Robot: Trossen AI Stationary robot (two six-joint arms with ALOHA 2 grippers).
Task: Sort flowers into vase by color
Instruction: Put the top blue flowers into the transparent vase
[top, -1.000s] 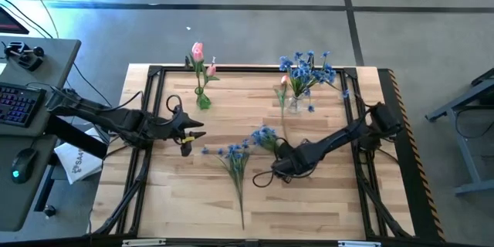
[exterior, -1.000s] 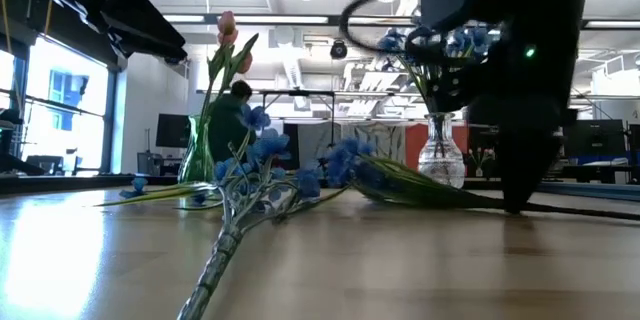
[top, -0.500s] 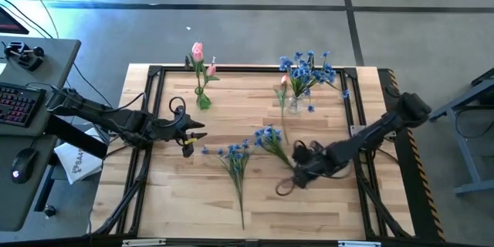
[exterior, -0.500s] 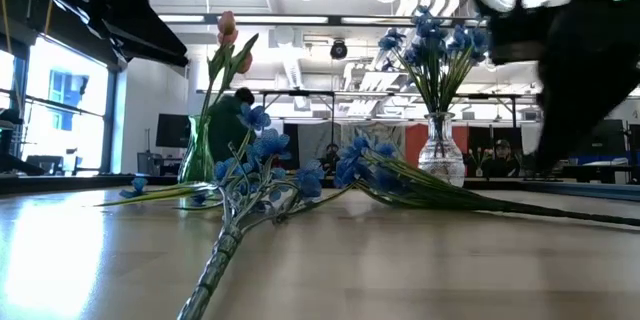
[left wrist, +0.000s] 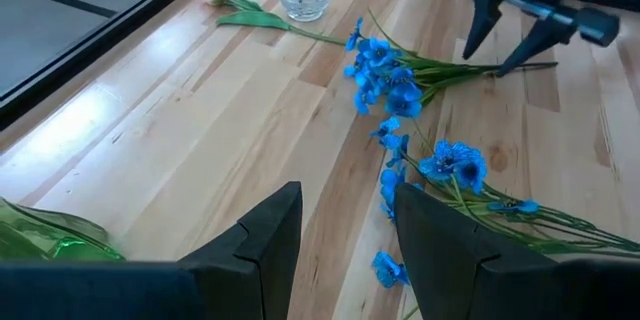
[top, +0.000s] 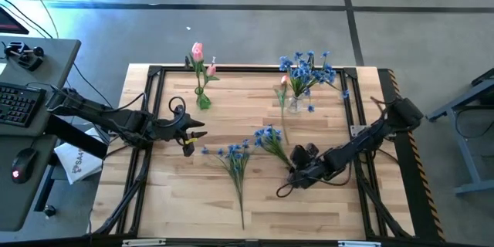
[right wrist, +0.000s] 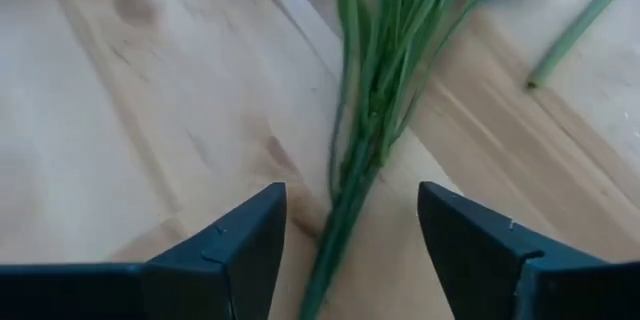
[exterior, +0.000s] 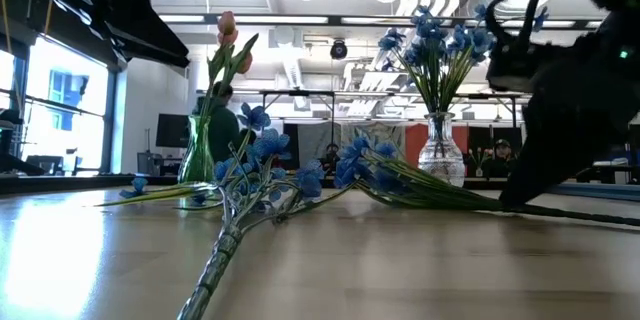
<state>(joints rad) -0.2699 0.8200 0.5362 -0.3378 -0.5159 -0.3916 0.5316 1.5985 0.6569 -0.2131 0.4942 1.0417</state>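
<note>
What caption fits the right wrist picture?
Open right gripper straddles a blue flower's green stems on the wooden table.

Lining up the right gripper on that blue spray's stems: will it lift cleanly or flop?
Probably floppy: the blue spray has thin, long green stems with its blossoms bunched at one end. The bundle fans out, so the open right gripper may catch only some stems. Likely light.
</note>
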